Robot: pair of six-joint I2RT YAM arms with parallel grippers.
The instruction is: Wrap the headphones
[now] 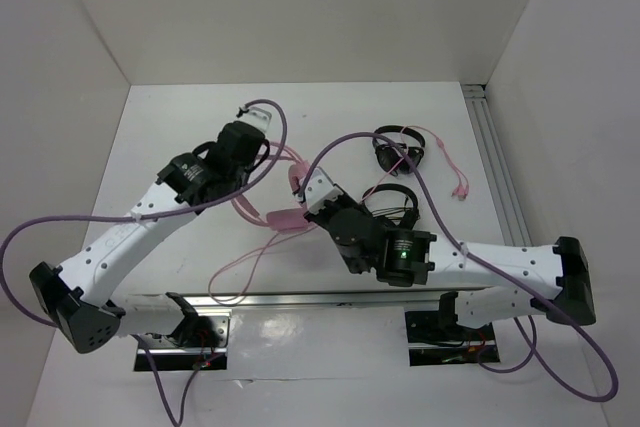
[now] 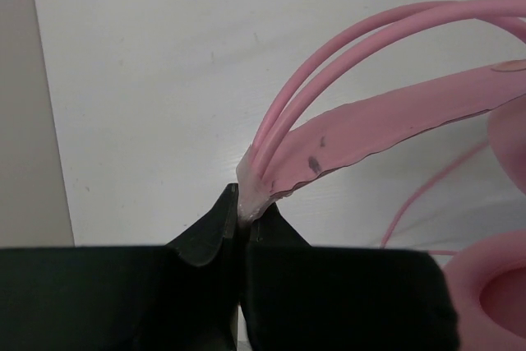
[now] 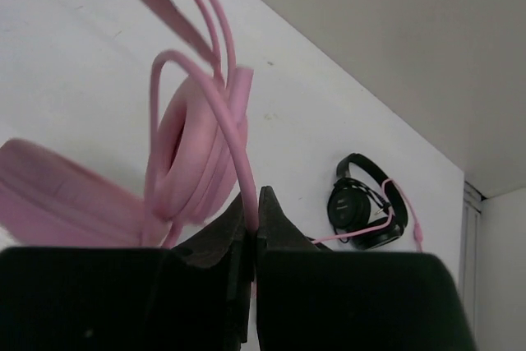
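The pink headphones are held up between my two grippers at the table's middle. My left gripper is shut on the end of the headband, where the two thin wires and the flat strap meet; the grip shows clearly in the left wrist view. My right gripper is shut on the thin pink cable right beside an earcup. The cable loops down over the table, and its far part crosses a black headset to its plug.
Two smaller black headsets lie at the back right, one under the pink cable, the other close to my right wrist. A metal rail runs along the right edge. White walls enclose the table.
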